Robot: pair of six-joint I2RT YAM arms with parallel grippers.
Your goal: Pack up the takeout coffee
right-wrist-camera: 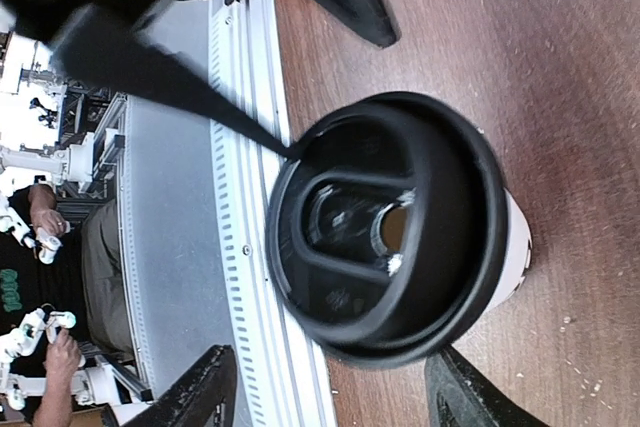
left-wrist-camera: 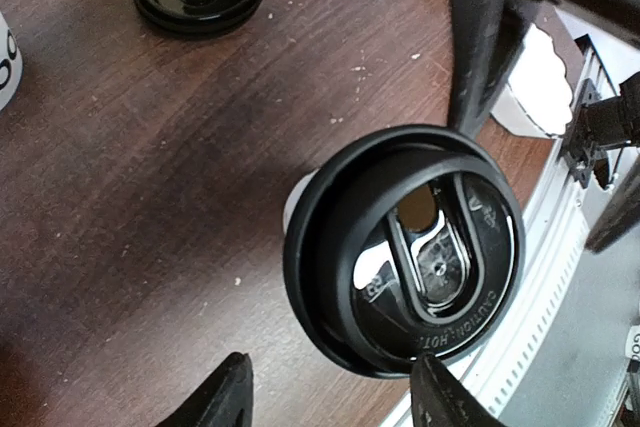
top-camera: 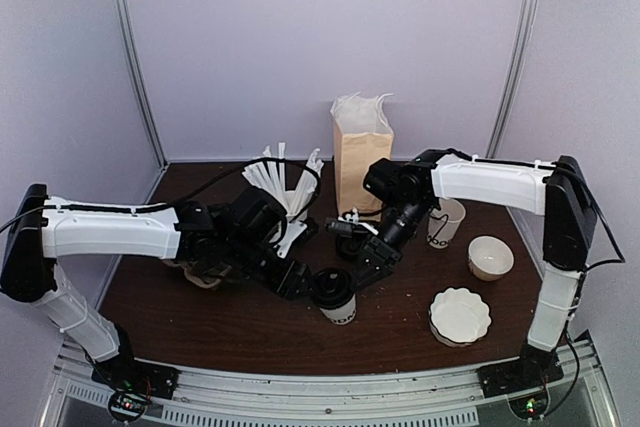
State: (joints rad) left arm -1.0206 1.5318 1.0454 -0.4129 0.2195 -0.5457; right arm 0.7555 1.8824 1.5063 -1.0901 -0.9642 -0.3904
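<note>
Standing just ahead of both jaws (parted): takeout coffee.

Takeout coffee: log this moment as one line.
takeout coffee: upright on table, lidded, unpacked | left gripper: open, at lid | right gripper: open, at lid | paper bag: standing behind

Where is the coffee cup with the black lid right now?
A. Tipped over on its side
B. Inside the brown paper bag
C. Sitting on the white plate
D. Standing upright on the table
D: the lidded cup stands upright on the table, in front of the bag rather than in it.
</note>
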